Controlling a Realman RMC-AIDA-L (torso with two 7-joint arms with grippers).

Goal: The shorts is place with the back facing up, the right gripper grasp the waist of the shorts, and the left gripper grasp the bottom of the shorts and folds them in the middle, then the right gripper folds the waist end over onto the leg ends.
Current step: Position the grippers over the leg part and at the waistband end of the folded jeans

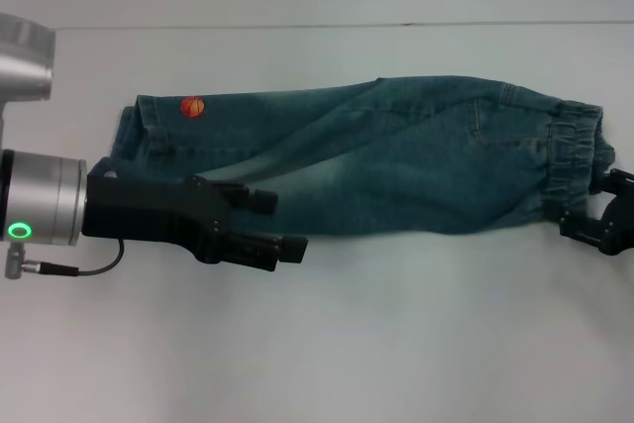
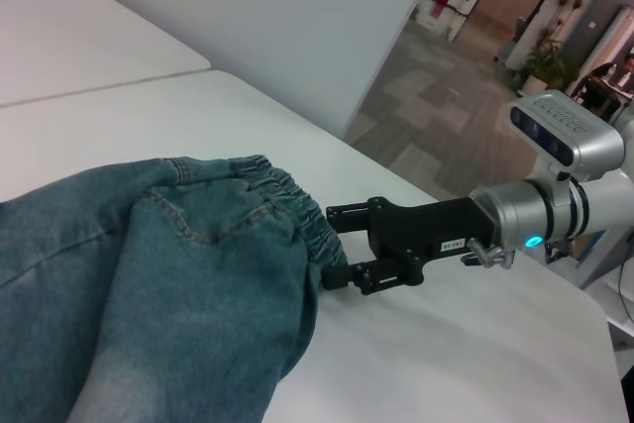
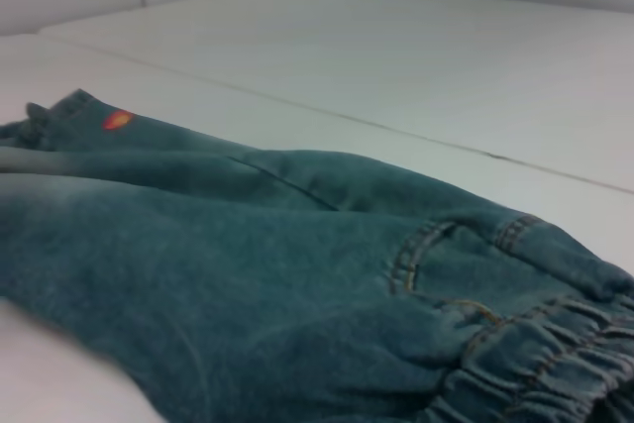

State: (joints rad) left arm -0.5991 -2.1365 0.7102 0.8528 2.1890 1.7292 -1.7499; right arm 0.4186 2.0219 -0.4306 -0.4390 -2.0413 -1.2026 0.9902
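The blue-green denim shorts (image 1: pixel 396 165) lie folded lengthwise across the white table. The gathered waist (image 1: pixel 575 160) is at the right. The bottom hems (image 1: pixel 149 131), one with an orange ball print (image 1: pixel 192 106), are at the left. My left gripper (image 1: pixel 282 223) is open at the near edge of the leg part, one finger over the denim and the other over the table. My right gripper (image 2: pixel 335 247) is open at the near end of the waist (image 2: pixel 287 195), its fingers flanking the band's edge. In the right wrist view the waist (image 3: pixel 535 364) is close and the ball print (image 3: pixel 117 119) is far off.
White table (image 1: pixel 396 344) all around the shorts, with a seam line (image 1: pixel 347 25) behind them. The left wrist view shows the table's far edge (image 2: pixel 396 170) and an open hall floor beyond it.
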